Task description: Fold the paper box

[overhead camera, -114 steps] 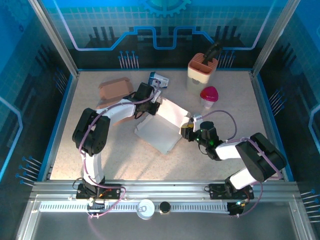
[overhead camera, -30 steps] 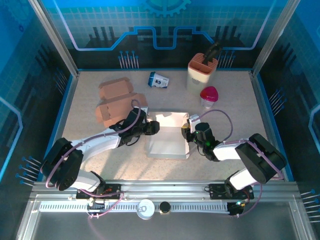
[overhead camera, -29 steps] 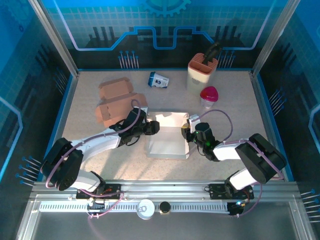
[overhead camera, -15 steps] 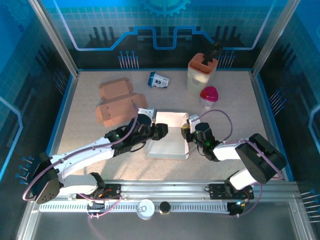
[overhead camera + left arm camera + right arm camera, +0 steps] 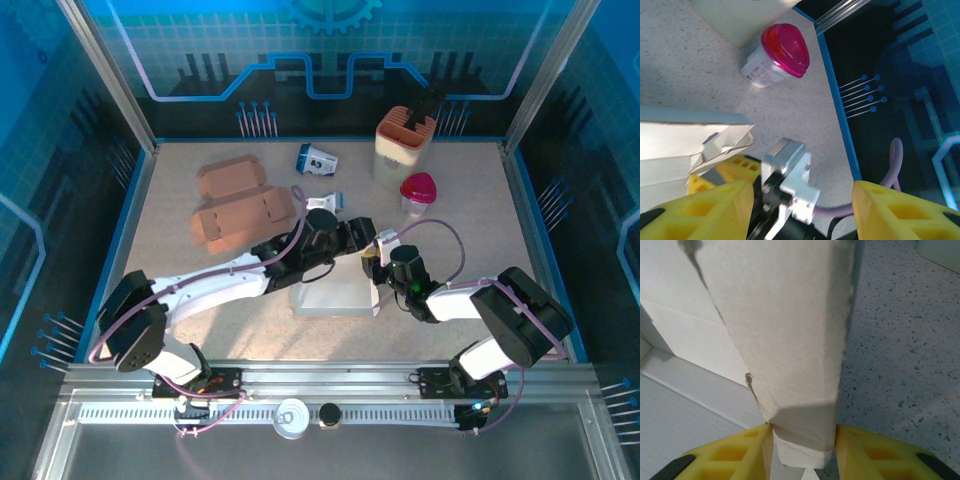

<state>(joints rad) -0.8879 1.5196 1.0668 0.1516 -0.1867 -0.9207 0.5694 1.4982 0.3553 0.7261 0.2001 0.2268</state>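
Box (image 5: 338,296) fold, both arms at its far right corner.
The right gripper (image 5: 802,435) is clenched on a flap (image 5: 785,315); the left gripper (image 5: 801,189) is well above it, jaws apart, released.

Bright, even overhead light casts soft shadows on the table (image 5: 460,200); wrist close-ups blur nearest the lens.

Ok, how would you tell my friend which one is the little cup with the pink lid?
Look to the back right of the speckled table, where a tall cream plastic holder with slots on top stands. Just on its near side sits a small white plastic cup. Its bright pink lid gives it away: nothing else lying on the table has a pink top.
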